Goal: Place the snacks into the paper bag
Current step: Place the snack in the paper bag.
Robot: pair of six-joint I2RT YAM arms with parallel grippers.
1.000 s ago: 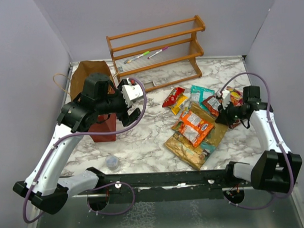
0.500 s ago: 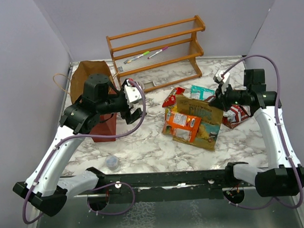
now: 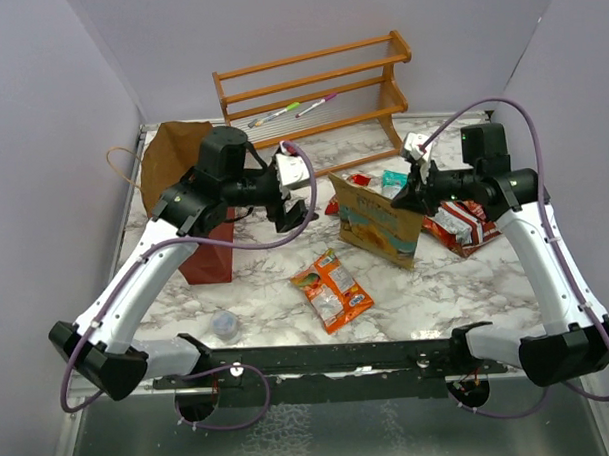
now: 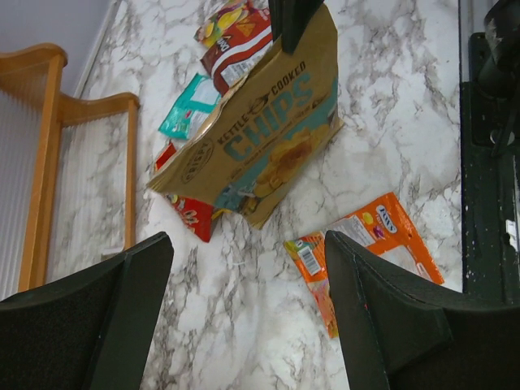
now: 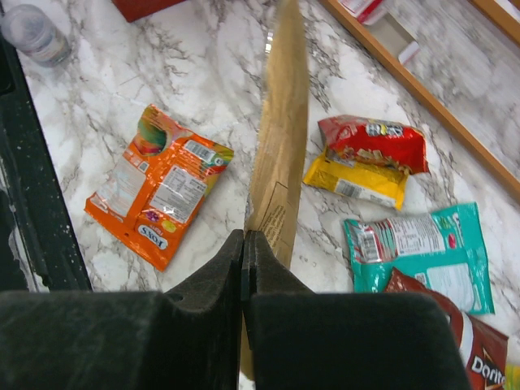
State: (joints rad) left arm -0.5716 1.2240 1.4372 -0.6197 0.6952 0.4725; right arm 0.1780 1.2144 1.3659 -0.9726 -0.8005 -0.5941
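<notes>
Two arms are seen over a marble table (image 3: pixel 442 288). At the far left, the paper bag (image 3: pixel 207 259) is stood upright with its brown inside shown, and a small clear cup (image 3: pixel 225 324) is placed in front of it, near the front edge. The left gripper (image 3: pixel 293 193) is held in the air just to the right of the bag; its fingers (image 4: pixel 89 325) are spread wide and nothing is held between them. An orange packet (image 3: pixel 332 289) is laid flat on the marble, alone, in the middle. Further right, a large chip bag (image 3: pixel 379 223) is pinched at its top edge by the right gripper (image 5: pixel 245 244), whose jaws are closed tight on it, so that it hangs down. Whether its lower edge touches the table cannot be told. Behind it, a red packet (image 5: pixel 374 142), a yellow packet (image 5: pixel 353 183) and a teal packet (image 5: pixel 418 244) are left on the marble.
</notes>
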